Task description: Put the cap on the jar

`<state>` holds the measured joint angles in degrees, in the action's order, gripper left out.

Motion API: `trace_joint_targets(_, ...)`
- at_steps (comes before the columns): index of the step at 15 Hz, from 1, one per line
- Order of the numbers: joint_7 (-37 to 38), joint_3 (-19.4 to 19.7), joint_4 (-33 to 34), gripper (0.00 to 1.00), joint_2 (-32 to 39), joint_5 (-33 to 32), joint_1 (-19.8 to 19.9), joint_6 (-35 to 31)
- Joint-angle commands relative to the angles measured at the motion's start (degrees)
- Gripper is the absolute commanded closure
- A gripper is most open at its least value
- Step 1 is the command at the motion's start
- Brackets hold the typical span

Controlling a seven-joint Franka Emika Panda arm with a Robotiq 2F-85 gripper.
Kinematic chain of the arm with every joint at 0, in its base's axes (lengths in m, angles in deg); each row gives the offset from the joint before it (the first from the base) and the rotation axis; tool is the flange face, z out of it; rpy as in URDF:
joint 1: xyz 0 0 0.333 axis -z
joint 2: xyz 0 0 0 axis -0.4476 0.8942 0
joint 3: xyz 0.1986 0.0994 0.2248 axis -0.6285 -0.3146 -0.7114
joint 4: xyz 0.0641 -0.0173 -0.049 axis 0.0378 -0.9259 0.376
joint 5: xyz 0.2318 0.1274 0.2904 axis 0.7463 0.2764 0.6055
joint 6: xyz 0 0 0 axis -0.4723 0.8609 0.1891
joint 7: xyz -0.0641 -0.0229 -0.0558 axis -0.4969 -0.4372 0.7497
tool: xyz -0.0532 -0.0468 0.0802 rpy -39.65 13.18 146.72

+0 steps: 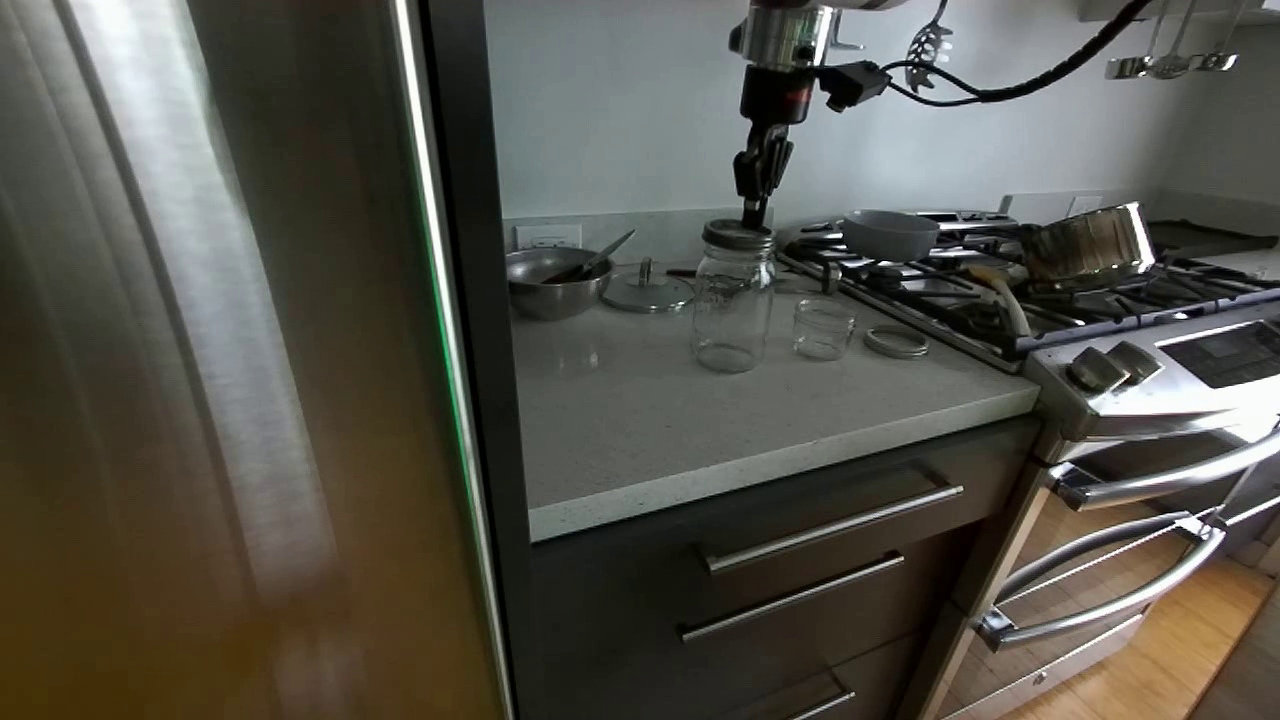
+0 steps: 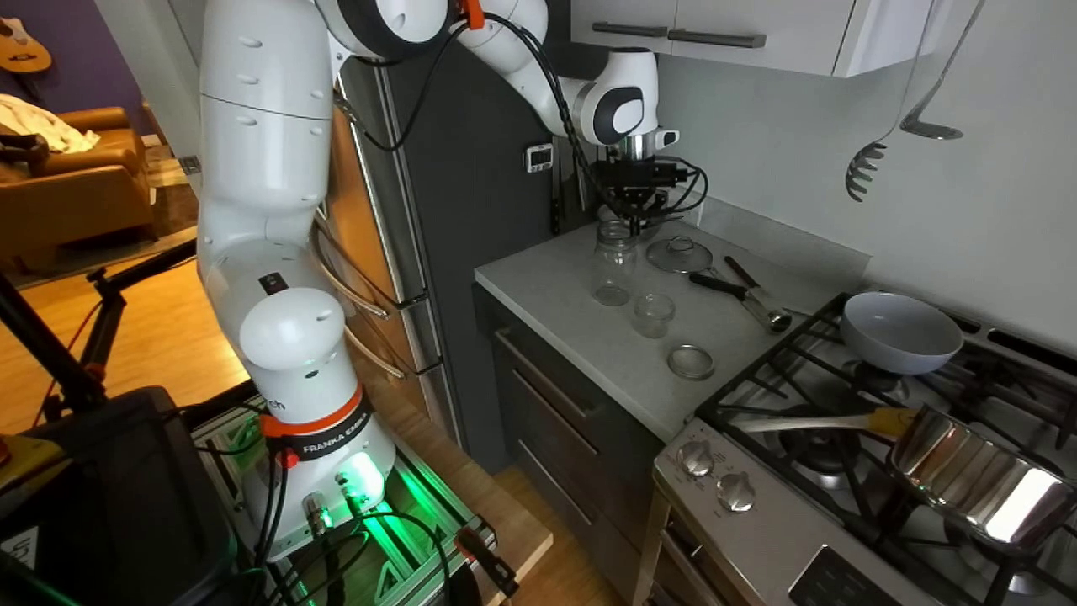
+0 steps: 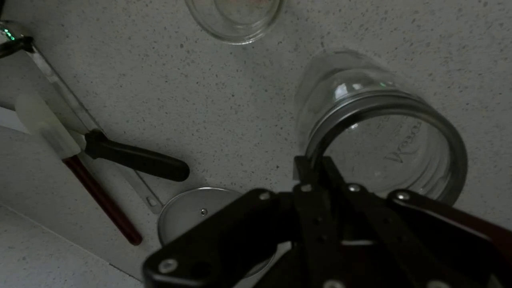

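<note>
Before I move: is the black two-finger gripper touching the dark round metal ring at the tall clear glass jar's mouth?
Touching. In the wrist view, the gripper pinches the dark ring, its rim between the fingertips, no gap visible.

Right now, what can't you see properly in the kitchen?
Dark grey ring-shaped metal cap, wrist view: jaws cover part; can't tell if it's fully seated on the tall clear glass jar.
Short clear glass tumbler, wrist view: cut off by the top edge.
Clear glass pot lid, wrist view: jaws hide part.
Small white-cased display, in an exterior view: too small to read.
</note>
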<state>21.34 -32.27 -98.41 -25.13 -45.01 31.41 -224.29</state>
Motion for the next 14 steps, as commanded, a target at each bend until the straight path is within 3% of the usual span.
trace_joint_targets(1, 0.2, -1.0, 1.5, 0.98, 1.4, 1.0, 1.2, 1.1)
trace_joint_targets(14, 0.7, -0.7, 1.7, 0.98, 1.3, -0.9, 0.7, 1.6)
